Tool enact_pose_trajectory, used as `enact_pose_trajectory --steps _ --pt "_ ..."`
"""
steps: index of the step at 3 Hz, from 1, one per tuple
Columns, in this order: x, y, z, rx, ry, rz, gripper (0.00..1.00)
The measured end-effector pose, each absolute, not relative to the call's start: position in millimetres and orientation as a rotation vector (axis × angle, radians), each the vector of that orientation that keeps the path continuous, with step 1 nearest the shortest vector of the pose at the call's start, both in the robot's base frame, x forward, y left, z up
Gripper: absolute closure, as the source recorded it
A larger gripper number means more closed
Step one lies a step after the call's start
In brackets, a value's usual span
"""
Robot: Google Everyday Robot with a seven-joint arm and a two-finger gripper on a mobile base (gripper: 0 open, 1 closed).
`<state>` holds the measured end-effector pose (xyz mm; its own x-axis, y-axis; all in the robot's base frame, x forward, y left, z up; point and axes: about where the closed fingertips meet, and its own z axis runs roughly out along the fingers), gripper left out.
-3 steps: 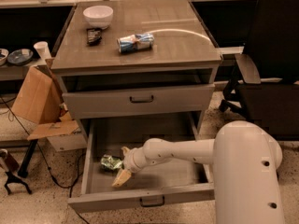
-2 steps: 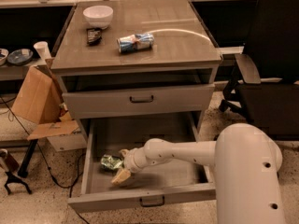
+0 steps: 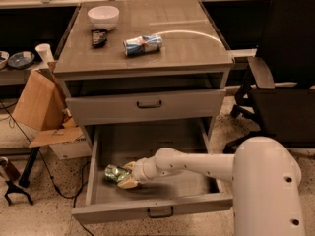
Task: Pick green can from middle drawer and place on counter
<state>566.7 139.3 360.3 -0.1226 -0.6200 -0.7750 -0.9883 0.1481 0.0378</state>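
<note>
The green can (image 3: 114, 173) lies on its side at the left front of the open middle drawer (image 3: 147, 211). My gripper (image 3: 128, 175) is down inside the drawer at the can's right end. Its tan fingers (image 3: 127, 184) are open, one on each side of that end, touching or nearly touching it. My white arm (image 3: 197, 163) reaches in from the right. The counter (image 3: 192, 50) is the glossy wood-grain top of the cabinet, above the drawer.
A blue-and-white can (image 3: 142, 44), a white bowl (image 3: 103, 16) and a small dark object (image 3: 99, 36) sit on the counter. The shallower drawer (image 3: 147, 103) above is shut. A black chair (image 3: 283, 87) stands to the right, and a cardboard box (image 3: 39, 102) to the left.
My gripper has edged slightly right, closer around the can's end. The can and the drawer have not visibly moved.
</note>
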Motion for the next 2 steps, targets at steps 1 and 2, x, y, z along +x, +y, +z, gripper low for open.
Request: enact_pose_trajectory --steps 1,2 --pt "563 134 360 -1.518 1.812 0.798 0.89" --pt "558 114 376 -1.515 1.809 0.803 1.00"
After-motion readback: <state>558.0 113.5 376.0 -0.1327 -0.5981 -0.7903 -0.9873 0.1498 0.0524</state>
